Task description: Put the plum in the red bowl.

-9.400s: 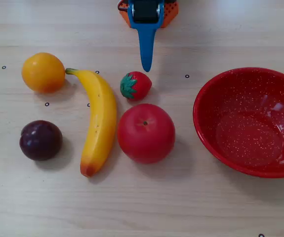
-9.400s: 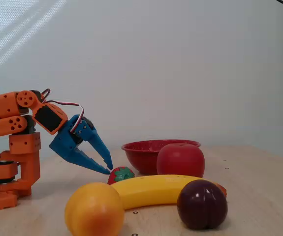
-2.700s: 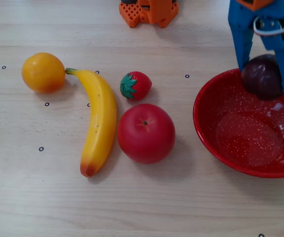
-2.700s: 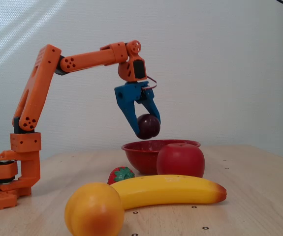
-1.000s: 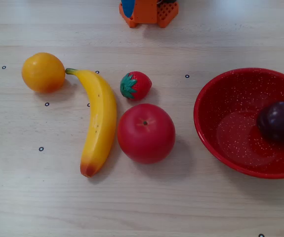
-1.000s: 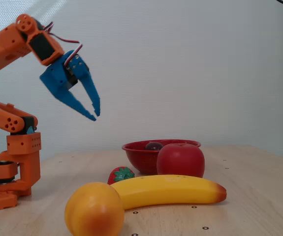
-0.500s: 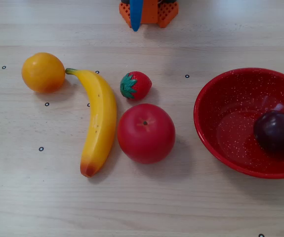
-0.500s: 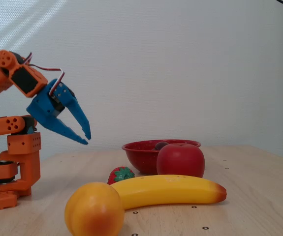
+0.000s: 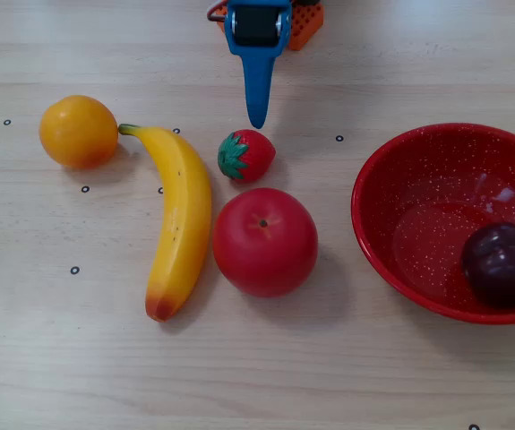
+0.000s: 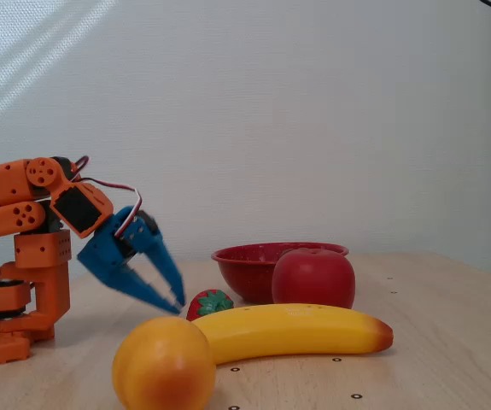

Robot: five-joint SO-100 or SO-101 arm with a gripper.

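Since you're after the plum [image 9: 502, 264], look inside the red bowl [image 9: 391, 170] at the right edge of the top-down fixed view: it's sitting on the bowl's floor, over toward the lower right wall. From the side fixed view you only get the bowl's rim [image 10: 254, 254], so the plum is hidden there. Left of the bowl and only a small gap from it you've got the apple [image 9: 265, 242], with the strawberry [image 9: 246, 155] just above it and the banana [image 9: 180, 231] right alongside. The orange [image 9: 78, 132] sits past the banana's stem end. Your gripper [image 10: 177, 305] hangs low just behind the strawberry, empty, blue fingers [image 10: 161, 260] parted only narrowly, tips angled down toward the table [image 9: 257, 376].
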